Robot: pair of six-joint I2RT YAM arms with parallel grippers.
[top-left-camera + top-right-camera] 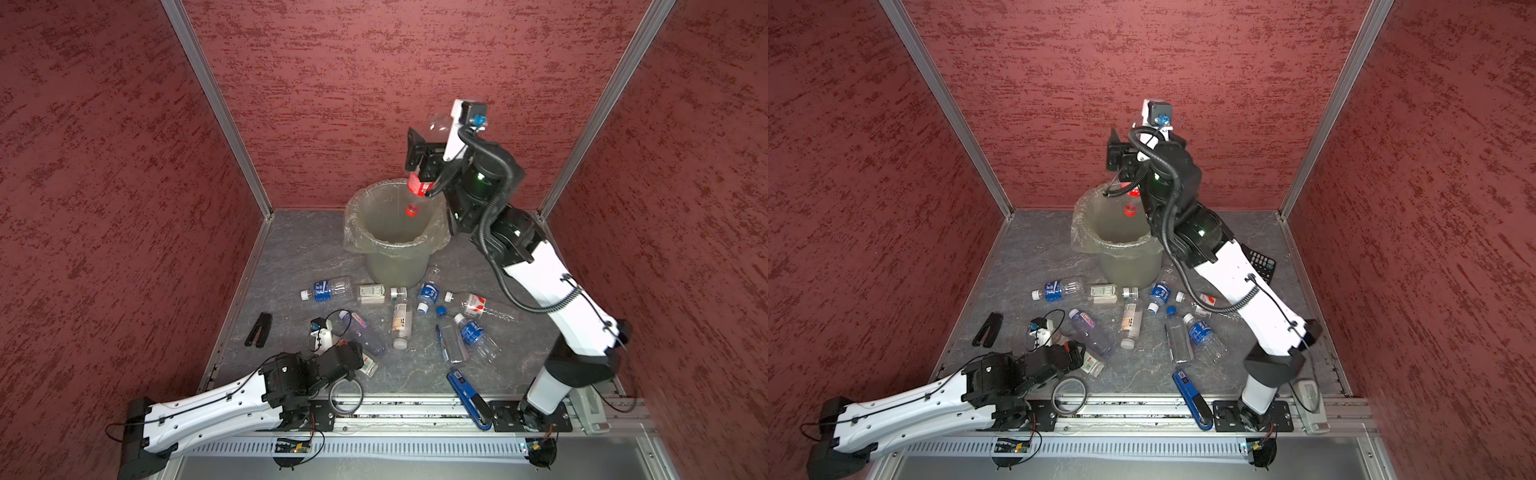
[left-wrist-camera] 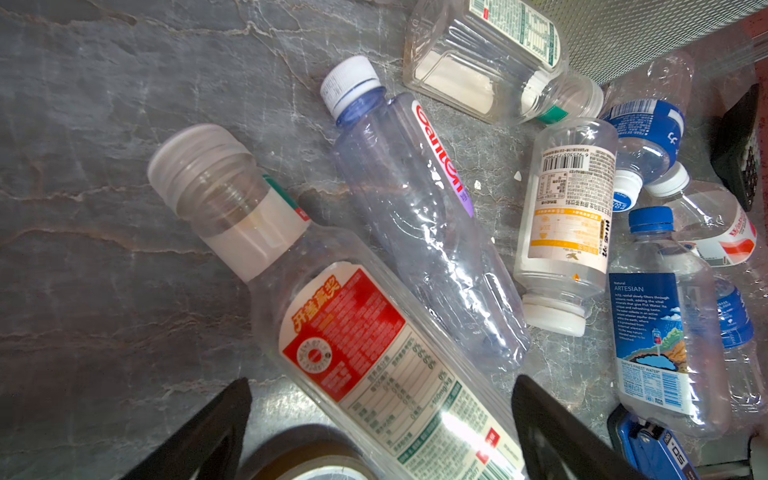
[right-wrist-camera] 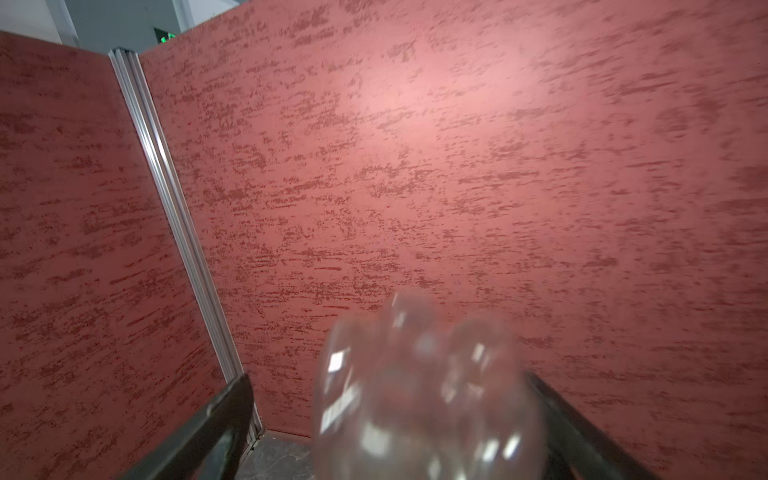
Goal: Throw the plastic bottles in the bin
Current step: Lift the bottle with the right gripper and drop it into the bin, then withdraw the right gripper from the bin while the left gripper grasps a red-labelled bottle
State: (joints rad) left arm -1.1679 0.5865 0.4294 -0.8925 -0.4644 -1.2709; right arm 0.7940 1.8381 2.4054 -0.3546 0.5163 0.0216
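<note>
The bin stands at the back of the floor, lined with a clear bag. My right gripper is above its far rim, open. A clear bottle with a red label hangs between the spread jaws, red cap down over the bin mouth; it is blurred in the right wrist view. Several plastic bottles lie in front of the bin. My left gripper is open just above a red-and-white-labelled bottle at the front left, its jaws astride it without touching.
A brown tape roll lies under the left wrist. A blue-and-black stapler-like tool sits at the front edge, a black clip at the left, and a black calculator behind the right arm. Red walls close three sides.
</note>
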